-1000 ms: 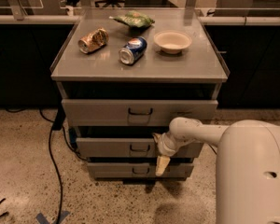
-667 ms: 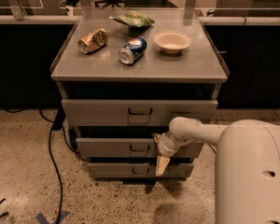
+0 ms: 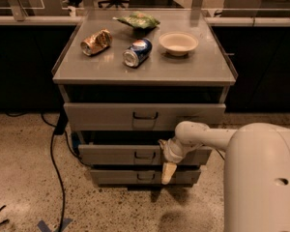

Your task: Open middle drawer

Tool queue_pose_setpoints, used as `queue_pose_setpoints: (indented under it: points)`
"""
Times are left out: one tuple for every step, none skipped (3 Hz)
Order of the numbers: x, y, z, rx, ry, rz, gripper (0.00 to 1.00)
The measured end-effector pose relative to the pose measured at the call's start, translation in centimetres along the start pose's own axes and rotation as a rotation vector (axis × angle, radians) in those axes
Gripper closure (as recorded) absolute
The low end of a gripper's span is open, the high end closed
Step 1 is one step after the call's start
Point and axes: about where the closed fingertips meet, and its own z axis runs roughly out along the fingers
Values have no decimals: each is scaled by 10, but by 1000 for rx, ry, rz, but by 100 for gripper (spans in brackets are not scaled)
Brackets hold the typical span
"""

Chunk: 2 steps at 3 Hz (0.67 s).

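Observation:
The middle drawer is a low grey front with a small dark loop handle at its centre. It sits between the taller top drawer and the narrower bottom drawer of a grey cabinet. A dark gap shows above the middle front. My gripper hangs point-down from the white arm, in front of the middle and bottom fronts, just right of the middle handle and apart from it.
On the cabinet top lie a crushed can, a blue soda can, a beige bowl and a green bag. A black cable runs along the floor at left. My white body fills the lower right.

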Motion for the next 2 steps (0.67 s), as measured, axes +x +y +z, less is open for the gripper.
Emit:
queue_pose_setpoints:
  points:
    - [-14,43,-30,-11,8,62,0]
    - [-12,40,-25,-10,6,59,0]
